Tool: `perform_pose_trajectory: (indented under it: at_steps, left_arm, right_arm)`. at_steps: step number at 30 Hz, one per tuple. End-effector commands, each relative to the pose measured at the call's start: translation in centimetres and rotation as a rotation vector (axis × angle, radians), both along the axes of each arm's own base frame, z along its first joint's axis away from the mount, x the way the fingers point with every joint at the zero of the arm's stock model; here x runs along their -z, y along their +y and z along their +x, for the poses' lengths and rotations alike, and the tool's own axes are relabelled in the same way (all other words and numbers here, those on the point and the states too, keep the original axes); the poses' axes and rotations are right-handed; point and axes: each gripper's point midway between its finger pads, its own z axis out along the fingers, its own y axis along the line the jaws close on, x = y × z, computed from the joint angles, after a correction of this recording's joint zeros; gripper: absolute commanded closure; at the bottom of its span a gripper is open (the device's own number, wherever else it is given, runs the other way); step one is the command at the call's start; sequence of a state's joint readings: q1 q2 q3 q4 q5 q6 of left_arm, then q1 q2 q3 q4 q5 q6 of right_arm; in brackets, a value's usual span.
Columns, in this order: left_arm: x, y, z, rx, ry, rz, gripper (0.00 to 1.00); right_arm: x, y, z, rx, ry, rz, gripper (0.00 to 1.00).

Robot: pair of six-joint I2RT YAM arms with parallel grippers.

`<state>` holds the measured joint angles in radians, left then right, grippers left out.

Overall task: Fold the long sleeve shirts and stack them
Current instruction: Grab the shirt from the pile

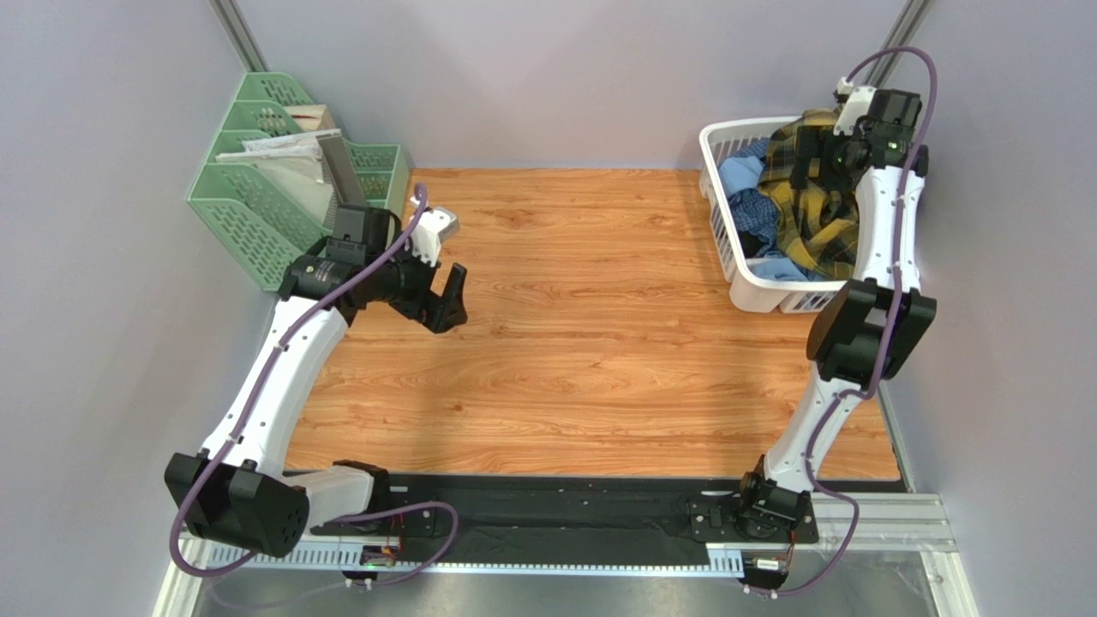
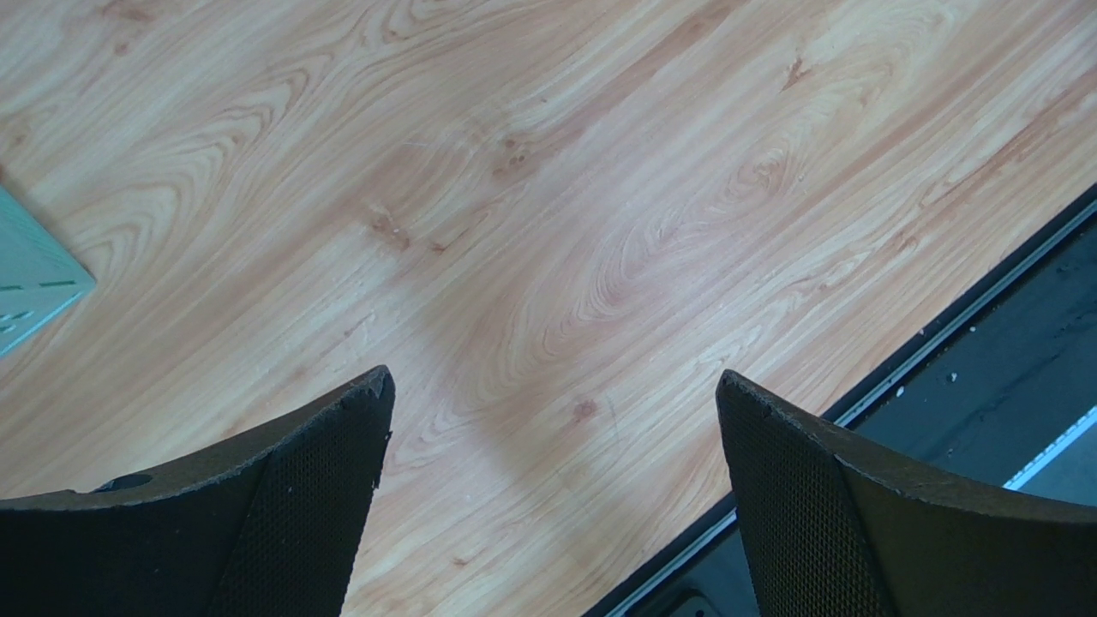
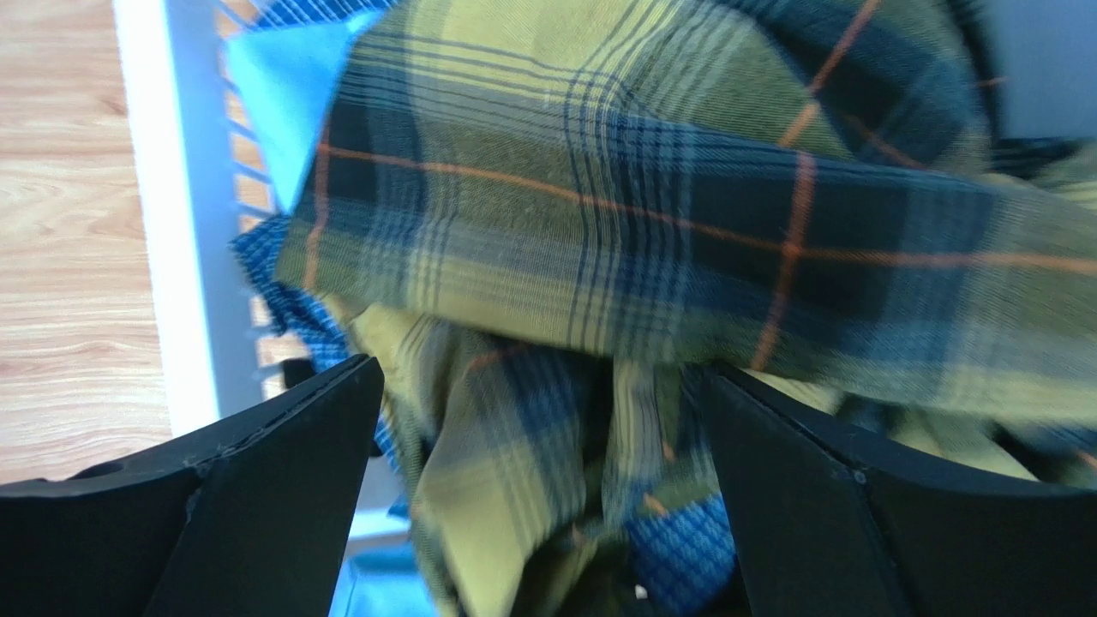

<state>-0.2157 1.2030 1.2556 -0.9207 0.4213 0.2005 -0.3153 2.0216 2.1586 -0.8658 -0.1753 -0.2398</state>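
The right gripper (image 3: 541, 373), jaws wide apart and empty, hangs just above the plaid shirt (image 3: 670, 219). The shirt lies bunched, with no clear long axis, in the white basket (image 1: 716, 206) at far right. The left gripper (image 1: 444, 302), likewise spread, is well apart to the left, so the right arm is nearer.

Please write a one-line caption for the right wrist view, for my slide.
Right gripper, jaws open, above the mustard-and-black plaid shirt heaped in the white basket, light blue cloth beside it.
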Motion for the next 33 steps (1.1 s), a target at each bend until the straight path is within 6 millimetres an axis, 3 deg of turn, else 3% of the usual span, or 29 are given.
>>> perform_pose_trajectory:
  at_steps: [1, 6, 9, 10, 11, 12, 14, 15, 20, 21, 26, 30, 33]
  left_arm:
    - [-0.4, -0.2, 0.8, 0.022, -0.029, 0.0, 0.01]
    - [0.5, -0.1, 1.2, 0.019, -0.016, 0.015, 0.01]
    - [0.6, -0.2, 1.3, 0.017, -0.008, 0.013, 0.01]
    - [0.5, -0.1, 1.3, 0.017, -0.011, 0.014, 0.01]
    - [0.4, -0.1, 1.4, 0.011, -0.013, 0.017, 0.01]
    - [0.3, 0.0, 1.4, 0.008, -0.018, 0.019, 0.01]
    - [0.0, 0.2, 1.5, 0.0, -0.033, 0.024, 0.01]
    - [-0.3, 0.3, 1.5, -0.009, -0.045, 0.024, 0.01]
    - [-1.2, 1.0, 1.8, -0.046, -0.079, 0.046, 0.01]
    - [-1.5, 1.1, 1.7, -0.052, -0.093, 0.048, 0.01]
    - [-2.5, 2.4, 2.2, -0.119, -0.147, 0.086, 0.01]
    - [-3.3, 3.4, 2.8, -0.188, -0.171, 0.113, 0.01]
    - [-3.8, 3.7, 3.1, -0.225, -0.186, 0.111, 0.01]
  right_arm:
    - [1.8, -0.8, 2.3, 0.01, -0.004, 0.002, 0.0]
    - [6.3, -0.3, 2.4, -0.002, 0.053, 0.045, 0.0]
    - [6.4, -0.6, 2.4, 0.004, 0.058, 0.037, 0.32]
    - [5.3, -0.9, 2.5, 0.009, 0.039, 0.029, 0.49]
    - [4.5, -0.9, 2.3, 0.01, 0.027, 0.022, 0.56]
    - [2.5, -0.9, 2.1, 0.005, -0.009, 0.009, 0.63]
    - [-1.1, -1.2, 1.8, 0.003, -0.077, -0.025, 0.97]
    - [-3.8, -1.3, 1.2, 0.006, -0.125, -0.052, 1.0]
    - [-15.6, -1.3, -1.5, 0.029, -0.379, -0.102, 1.0]
    - [-18.6, -0.8, -2.4, 0.023, -0.456, -0.11, 1.0]
    - [-29.3, 1.5, -5.9, -0.007, -0.757, -0.131, 1.0]
    - [-36.1, 4.3, -8.7, -0.066, -0.954, -0.097, 1.0]
    - [-40.0, 7.2, -10.7, -0.146, -1.084, -0.05, 1.0]
